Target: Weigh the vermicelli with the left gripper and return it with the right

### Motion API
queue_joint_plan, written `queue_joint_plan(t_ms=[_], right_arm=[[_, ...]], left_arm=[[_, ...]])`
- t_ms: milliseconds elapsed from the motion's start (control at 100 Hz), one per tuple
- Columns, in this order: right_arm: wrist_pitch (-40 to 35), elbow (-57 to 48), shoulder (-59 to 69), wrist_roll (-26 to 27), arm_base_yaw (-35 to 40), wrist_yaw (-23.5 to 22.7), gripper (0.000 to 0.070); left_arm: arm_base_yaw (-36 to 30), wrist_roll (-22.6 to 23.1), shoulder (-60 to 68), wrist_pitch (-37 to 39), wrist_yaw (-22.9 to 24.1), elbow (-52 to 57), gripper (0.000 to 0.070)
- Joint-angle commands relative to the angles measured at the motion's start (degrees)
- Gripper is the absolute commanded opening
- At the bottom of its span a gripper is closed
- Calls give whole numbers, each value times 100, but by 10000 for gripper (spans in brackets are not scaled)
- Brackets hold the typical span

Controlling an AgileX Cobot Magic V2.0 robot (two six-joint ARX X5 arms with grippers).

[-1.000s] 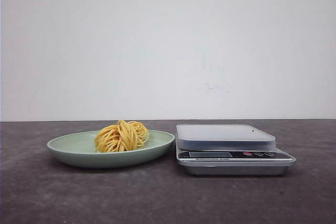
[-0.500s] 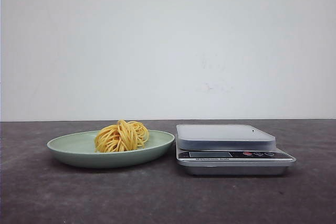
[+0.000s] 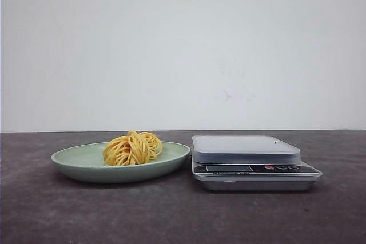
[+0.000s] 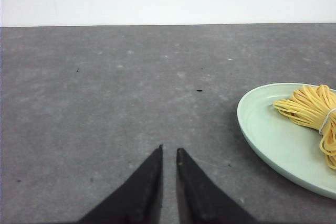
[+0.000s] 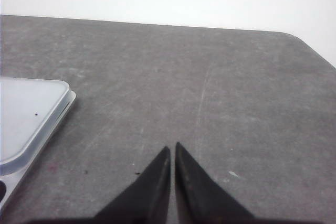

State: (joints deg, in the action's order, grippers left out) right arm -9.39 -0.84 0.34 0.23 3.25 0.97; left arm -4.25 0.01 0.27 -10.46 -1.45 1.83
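Nothing moved, vermicelli (image 3: 132, 148) stays plated

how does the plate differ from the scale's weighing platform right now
The plate is pale green, round and dished; the scale platform is grey, rectangular and flat. The plate holds the vermicelli; the platform is bare. Both sit side by side on the dark table.

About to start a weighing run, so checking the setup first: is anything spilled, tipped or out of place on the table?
Nothing stands out. The vermicelli sits as one nest on the green plate, no strands on the table. The scale sits level beside it, platform bare. Both grippers hold nothing.
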Motion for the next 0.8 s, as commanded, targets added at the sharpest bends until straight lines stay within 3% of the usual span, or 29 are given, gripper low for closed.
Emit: queue_joint_plan(t_ms=[0, 790], right_arm=[[79, 13, -11, -26, -4, -7, 7], [90, 13, -11, 284, 0, -4, 6]], left_arm=[[11, -28, -9, -28, -7, -103, 12], [11, -118, -9, -22, -7, -103, 11]])
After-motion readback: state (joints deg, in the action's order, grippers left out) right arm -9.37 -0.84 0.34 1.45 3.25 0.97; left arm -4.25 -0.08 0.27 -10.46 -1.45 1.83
